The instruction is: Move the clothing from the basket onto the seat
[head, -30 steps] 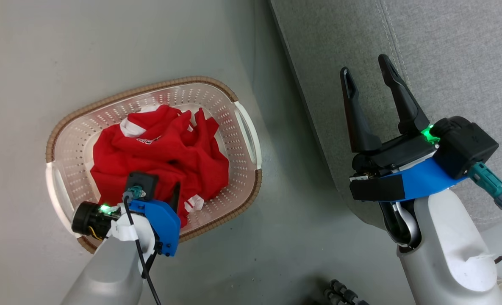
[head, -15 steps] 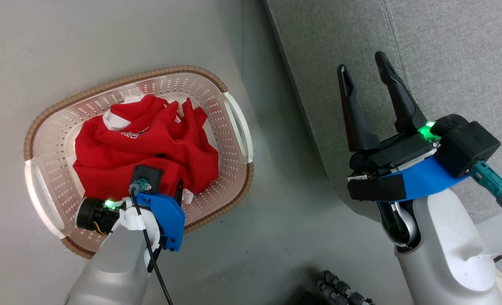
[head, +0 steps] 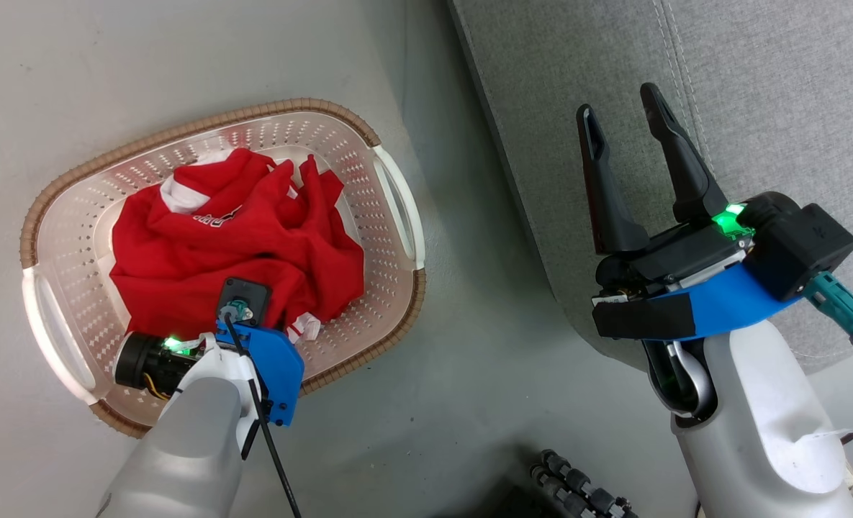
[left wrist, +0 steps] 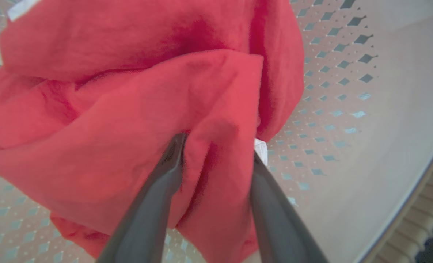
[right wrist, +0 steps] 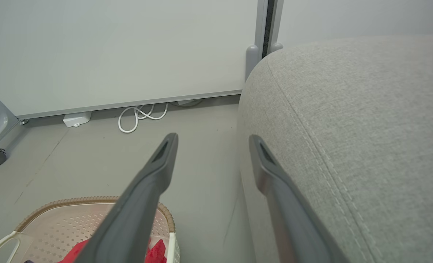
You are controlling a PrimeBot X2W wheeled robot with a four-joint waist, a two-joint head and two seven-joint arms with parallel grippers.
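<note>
Two end effectors in view. The left end effector point(left wrist: 218, 149) is down in the basket point(head: 66, 252), its fingers point(left wrist: 156, 204) half open, closing and pushed into the red clothing point(head: 239, 244). A fold is bunched between them, not pinched. The right end effector point(head: 620, 108) hovers over the seat point(head: 757, 86) edge, wide open and empty. The clothing is all heaped in the basket, with white trim showing at the top and lower right. The basket sits on the grey floor point(head: 469, 360) near the seat, with a gap between them.

Left gripper point(left wrist: 218, 146) jaws' tips partly behind blurred clothing point(left wrist: 92, 128) folds.
</note>
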